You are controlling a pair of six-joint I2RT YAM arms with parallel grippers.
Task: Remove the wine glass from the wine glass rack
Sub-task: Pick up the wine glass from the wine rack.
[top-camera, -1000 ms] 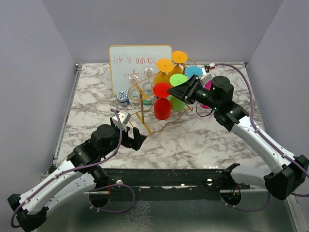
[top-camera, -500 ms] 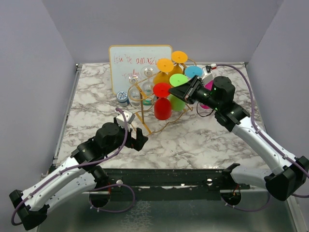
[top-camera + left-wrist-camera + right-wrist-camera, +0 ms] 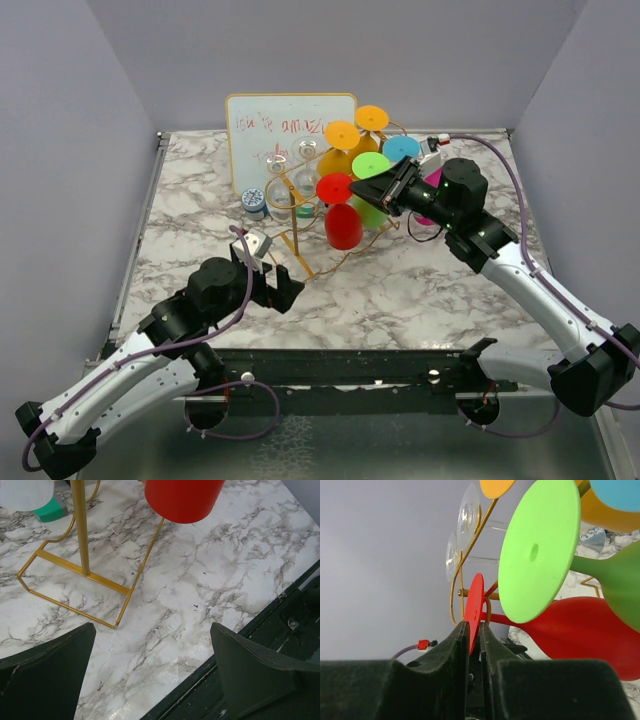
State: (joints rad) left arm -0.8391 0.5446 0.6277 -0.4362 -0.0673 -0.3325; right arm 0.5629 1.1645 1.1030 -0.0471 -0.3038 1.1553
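Right wrist cam: right gripper (image 3: 472, 630) is closing on the red wine glass (image 3: 580, 630) by its foot, with the stem at a rail of the wine glass rack (image 3: 80, 530). Left gripper (image 3: 152, 627) is spread wide and empty, just in front of the rack's base.

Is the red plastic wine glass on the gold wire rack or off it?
On it: the red plastic wine glass hangs bowl-down from the gold wire rack, the right gripper closing on its foot.
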